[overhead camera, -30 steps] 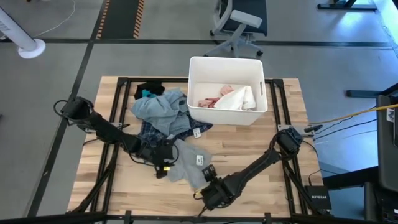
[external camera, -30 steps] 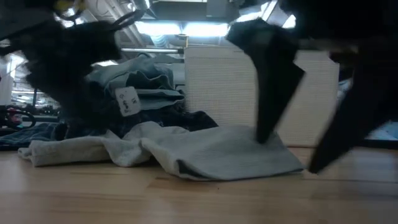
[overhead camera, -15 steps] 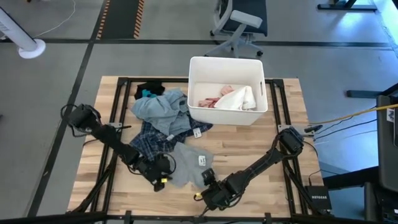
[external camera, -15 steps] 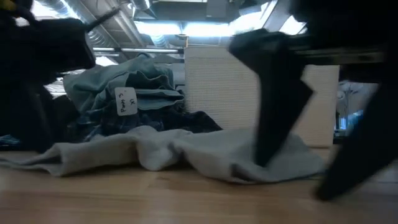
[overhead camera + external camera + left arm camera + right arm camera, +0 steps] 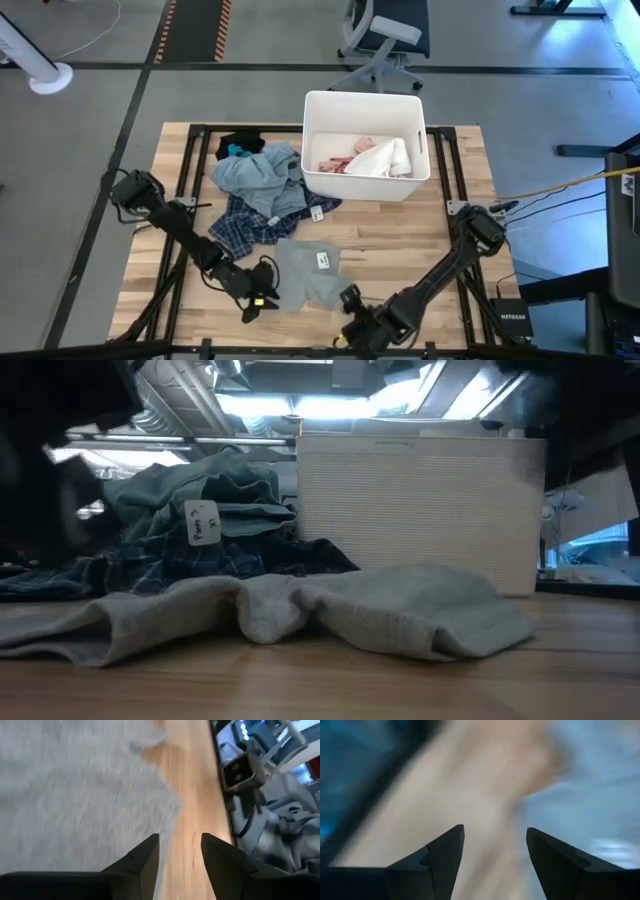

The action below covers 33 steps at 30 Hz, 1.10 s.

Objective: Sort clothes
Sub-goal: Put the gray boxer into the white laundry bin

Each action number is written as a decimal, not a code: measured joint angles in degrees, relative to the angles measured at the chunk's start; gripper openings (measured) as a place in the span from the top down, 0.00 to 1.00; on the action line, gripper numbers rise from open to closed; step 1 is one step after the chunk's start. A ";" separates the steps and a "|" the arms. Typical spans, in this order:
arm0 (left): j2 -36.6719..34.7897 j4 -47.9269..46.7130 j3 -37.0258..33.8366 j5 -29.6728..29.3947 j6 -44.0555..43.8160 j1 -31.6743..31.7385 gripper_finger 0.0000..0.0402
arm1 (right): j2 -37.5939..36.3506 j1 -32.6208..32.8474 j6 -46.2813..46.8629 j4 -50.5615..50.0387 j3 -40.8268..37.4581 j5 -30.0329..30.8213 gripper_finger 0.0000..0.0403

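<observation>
Grey cloth [image 5: 303, 270] flat on the counter [image 5: 400, 235], near the front edge, not held. Left gripper [image 5: 252, 300] just beside its left edge, fingers open, holding nothing. Right gripper [image 5: 362, 322] near its right corner, fingers open too. Looks like the pick-up step. Next: close on the cloth and carry to the white bin [image 5: 365, 187], already holding pink and white clothes [image 5: 365, 157].

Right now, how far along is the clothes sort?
Done: pink and white garments lie in the white bin. In hand: nothing; the left gripper and right gripper are both open and empty on either side of the grey garment, which lies flat on the table. Left: that piece, plus the plaid, light blue-grey, teal and black ones piled beside the bin.
</observation>
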 joint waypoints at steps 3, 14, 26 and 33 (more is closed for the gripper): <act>-0.32 -0.24 0.05 -3.79 4.21 1.44 0.65 | -0.39 -1.79 -3.71 -0.94 0.03 10.46 0.41; 0.01 -1.04 0.05 -19.88 20.09 9.98 0.65 | 6.83 -4.73 -6.78 -0.44 -0.01 15.21 0.41; 2.55 -17.02 0.28 -21.41 10.42 15.94 0.65 | 7.51 -0.84 0.93 0.86 0.10 10.70 0.41; 3.45 -17.77 0.30 -21.63 8.41 16.19 0.65 | 7.44 0.55 5.44 -1.65 1.60 8.36 0.41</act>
